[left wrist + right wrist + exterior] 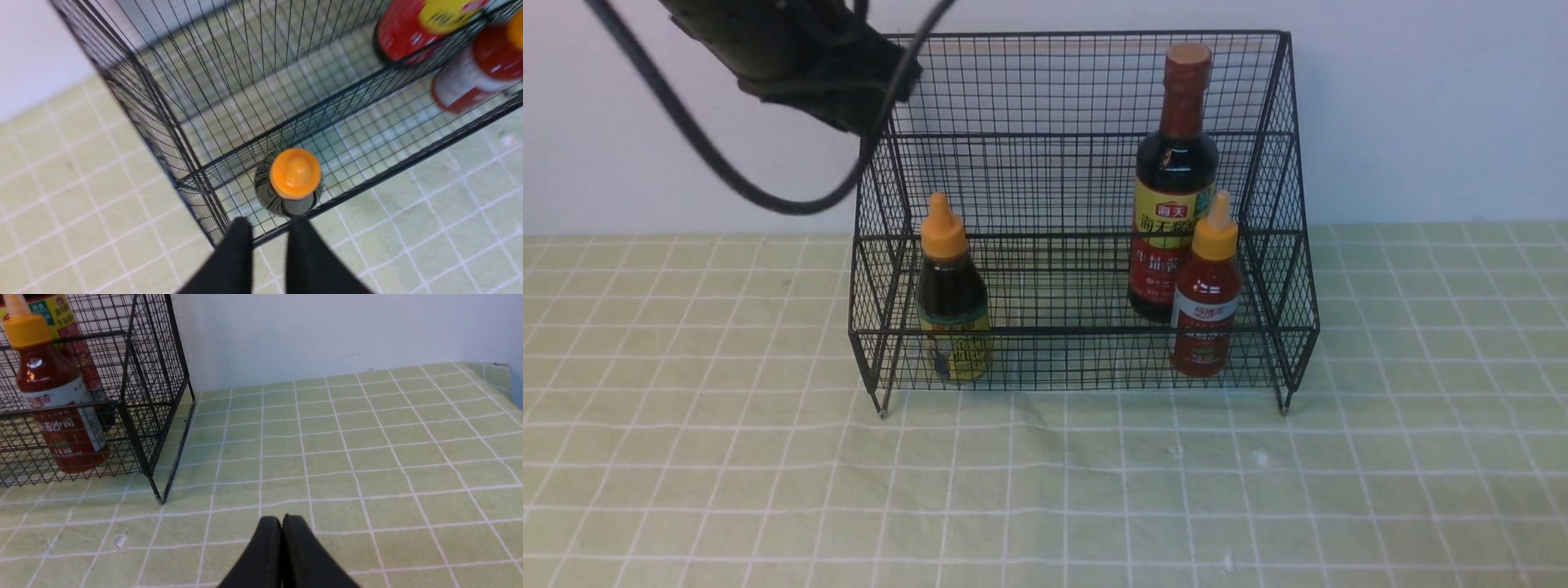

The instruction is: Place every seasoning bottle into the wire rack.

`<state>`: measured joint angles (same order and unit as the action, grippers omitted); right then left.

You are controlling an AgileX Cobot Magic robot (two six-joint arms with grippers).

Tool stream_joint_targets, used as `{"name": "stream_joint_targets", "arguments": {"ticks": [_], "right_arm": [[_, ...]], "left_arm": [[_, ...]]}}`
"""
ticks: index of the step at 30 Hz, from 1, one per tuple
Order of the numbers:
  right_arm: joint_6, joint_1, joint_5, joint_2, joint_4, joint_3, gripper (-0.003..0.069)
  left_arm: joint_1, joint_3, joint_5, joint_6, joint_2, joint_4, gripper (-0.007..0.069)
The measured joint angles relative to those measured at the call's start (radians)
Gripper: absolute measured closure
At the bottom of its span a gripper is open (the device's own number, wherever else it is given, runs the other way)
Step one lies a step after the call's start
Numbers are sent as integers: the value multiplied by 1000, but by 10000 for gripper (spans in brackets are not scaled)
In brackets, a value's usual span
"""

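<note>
The black wire rack (1078,82) stands mid-table. The squat dark bottle with orange nozzle (952,294) stands at the left of its lower tier. The small red sauce bottle (1207,294) stands at the right of the lower tier. The tall soy bottle (1174,180) stands behind it on the upper tier. My left arm (800,57) hangs above the rack's left side. My left gripper (269,228) is nearly shut and empty, high above the squat bottle's orange nozzle (295,173). My right gripper (282,522) is shut and empty, low over the cloth to the right of the rack (155,416).
A pale green checked cloth (1045,490) covers the table, with a white wall (1421,106) right behind the rack. The left arm's black cable (768,200) loops beside the rack's left wall. The cloth's right edge folds up (494,375).
</note>
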<state>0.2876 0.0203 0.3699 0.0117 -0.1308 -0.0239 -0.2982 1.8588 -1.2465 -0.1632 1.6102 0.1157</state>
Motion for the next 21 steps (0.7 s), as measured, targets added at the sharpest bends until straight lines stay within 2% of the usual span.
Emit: {"name": "stream_joint_targets", "arguments": {"ticks": [3, 11, 16, 21], "right_arm": [[0, 0, 0, 0, 0, 0, 673], [0, 0, 0, 0, 0, 0, 673], [0, 0, 0, 0, 0, 0, 673], [0, 0, 0, 0, 0, 0, 673]], "left_arm": [[0, -1, -6, 5, -104, 5, 620], [0, -214, 32, 16, -447, 48, 631], [0, -520, 235, 46, -739, 50, 631], [0, -715, 283, 53, -928, 51, 631]]}}
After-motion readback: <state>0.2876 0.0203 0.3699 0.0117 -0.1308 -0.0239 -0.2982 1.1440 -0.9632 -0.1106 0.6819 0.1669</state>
